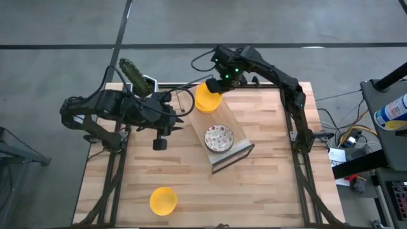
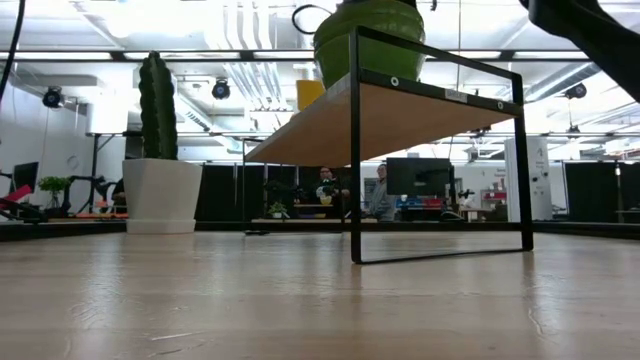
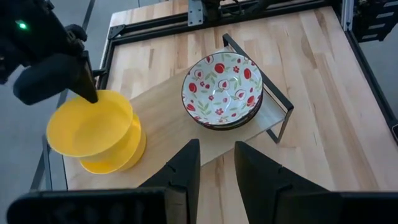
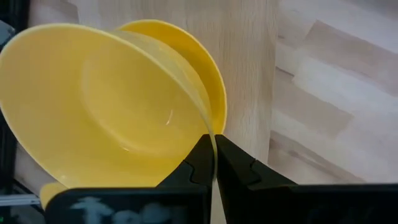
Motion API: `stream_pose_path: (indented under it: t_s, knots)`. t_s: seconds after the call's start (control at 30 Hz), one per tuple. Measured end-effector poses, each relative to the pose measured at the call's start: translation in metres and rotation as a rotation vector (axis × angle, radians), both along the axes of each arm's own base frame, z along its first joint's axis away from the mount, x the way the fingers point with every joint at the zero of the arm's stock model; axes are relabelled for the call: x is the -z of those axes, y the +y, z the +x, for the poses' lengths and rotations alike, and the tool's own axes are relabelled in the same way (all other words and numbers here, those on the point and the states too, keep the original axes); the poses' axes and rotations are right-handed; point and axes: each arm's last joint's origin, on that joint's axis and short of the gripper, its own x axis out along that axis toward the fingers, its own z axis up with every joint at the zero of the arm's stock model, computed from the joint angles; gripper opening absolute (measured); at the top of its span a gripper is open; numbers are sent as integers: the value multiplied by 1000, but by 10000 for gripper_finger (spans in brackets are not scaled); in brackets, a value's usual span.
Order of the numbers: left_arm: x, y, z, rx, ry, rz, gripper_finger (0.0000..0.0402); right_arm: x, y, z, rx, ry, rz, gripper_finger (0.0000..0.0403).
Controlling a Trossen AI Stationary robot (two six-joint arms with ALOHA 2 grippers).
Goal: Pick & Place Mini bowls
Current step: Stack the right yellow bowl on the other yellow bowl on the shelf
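**Yellow bowl held over the shelf's far end**

While the left gripper (image 1: 160, 141) waits beside the shelf (image 1: 236, 152) with fingers parted and nothing between them, the right gripper (image 4: 213, 163) pinches the rim of a yellow bowl (image 4: 106, 106), tilted above a second yellow bowl (image 3: 118, 155) on the shelf. Patterned bowls (image 1: 219, 138) sit stacked toward the shelf's near end. Another yellow bowl (image 1: 163, 200) lies on the table (image 1: 267, 191), well apart from the shelf.

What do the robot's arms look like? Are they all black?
Mostly. Both arms are dark and jointed, with thin black cables looping off them. The right end effector has tiny green lights by its wrist. The left end effector has two flat, wedge-shaped black fingers.
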Motion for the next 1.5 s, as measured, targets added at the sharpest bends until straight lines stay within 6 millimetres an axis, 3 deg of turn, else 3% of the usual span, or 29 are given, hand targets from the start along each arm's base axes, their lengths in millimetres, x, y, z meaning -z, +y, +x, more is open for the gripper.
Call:
stream_pose_path:
  t_s: [0.3,0.7,0.9,1.03,1.17,1.3,1.5]
  knots:
    - [0,0,0,5,0,6,94,4,-3,2,-2,18,-12,18]
    - [0,0,0,5,1,6,94,2,-2,2,-25,1,-34,113]
    - [0,0,0,5,0,6,94,-13,0,-5,7,-30,-90,129]
    - [0,0,0,5,0,6,94,-24,2,-8,15,-67,-150,118]
    - [0,0,0,8,1,9,94,-32,6,-10,-11,-113,-152,81]
    - [0,0,0,18,3,22,94,-25,5,-7,-59,-107,-120,20]
    - [0,0,0,17,3,22,94,-18,2,-2,-71,-104,-118,9]
